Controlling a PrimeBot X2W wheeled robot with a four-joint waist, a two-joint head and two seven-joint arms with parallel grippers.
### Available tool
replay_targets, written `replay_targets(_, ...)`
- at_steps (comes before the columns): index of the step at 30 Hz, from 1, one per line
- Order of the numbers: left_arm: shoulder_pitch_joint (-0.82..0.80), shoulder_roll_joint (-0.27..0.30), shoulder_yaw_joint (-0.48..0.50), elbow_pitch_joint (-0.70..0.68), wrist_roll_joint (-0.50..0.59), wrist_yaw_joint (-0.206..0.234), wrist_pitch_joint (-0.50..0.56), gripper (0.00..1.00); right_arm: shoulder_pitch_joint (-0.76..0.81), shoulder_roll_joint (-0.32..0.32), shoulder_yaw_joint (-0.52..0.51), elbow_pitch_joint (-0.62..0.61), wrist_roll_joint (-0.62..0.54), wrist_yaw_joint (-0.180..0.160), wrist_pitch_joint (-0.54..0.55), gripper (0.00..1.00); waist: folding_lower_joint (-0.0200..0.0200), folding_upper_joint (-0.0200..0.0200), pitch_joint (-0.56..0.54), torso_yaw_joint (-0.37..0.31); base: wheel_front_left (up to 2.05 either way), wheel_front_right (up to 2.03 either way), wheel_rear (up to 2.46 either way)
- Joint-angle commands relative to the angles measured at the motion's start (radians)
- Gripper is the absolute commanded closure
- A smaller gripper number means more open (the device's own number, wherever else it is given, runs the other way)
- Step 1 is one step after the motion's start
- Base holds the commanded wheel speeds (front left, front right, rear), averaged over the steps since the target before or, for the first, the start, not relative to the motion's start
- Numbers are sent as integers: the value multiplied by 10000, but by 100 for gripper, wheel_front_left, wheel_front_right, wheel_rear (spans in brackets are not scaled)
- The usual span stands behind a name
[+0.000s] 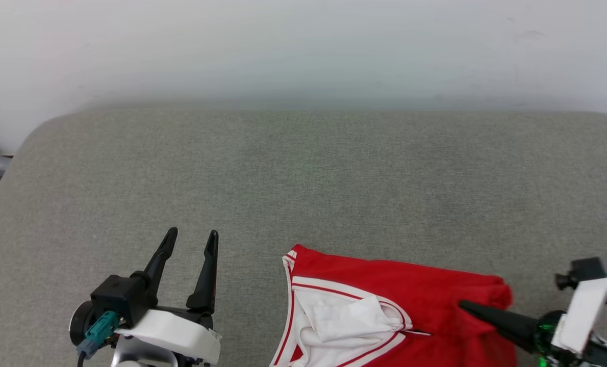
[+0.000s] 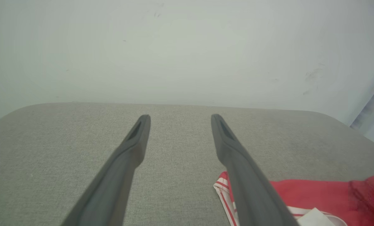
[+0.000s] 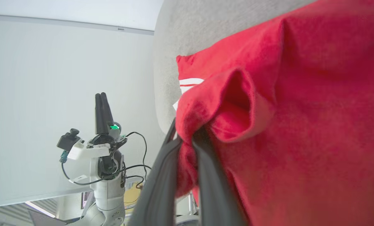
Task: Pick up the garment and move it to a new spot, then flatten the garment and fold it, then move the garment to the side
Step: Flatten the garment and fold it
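One garment [image 1: 410, 290], grey cushion [image 1: 303, 178]; white wall [image 1: 303, 51]

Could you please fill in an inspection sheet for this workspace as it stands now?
Surface: grey fabric-covered surface with rounded far corners; no stains visible.
Job's things: red garment with a white, stripe-trimmed sleeve, lying bunched at the near right, partly cut off by the head view's bottom edge.
Clutter: nothing seen.
Tools: left tool open, holding nothing, apart from the garment; right tool shut on a fold of the garment.
Cables: black cable looping off the left arm; teal connector at its wrist.
Surroundings: pale wall behind the surface, with faint scuffs.
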Motion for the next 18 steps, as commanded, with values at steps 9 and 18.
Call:
replay_targets(9, -454, -152, -144, 151, 8, -154, -28, 0, -424, 24, 3093, 483, 1804, -4, -1523, 100, 0, 0, 275, 438, 0, 0, 0)
replay_targets(18, -891, -400, -291, 365, 5, -347, -110, 0, -1198, 19, 5360, 1380, 1578, -4, -3285, 100, 0, 0, 832, 886, 0, 0, 0)
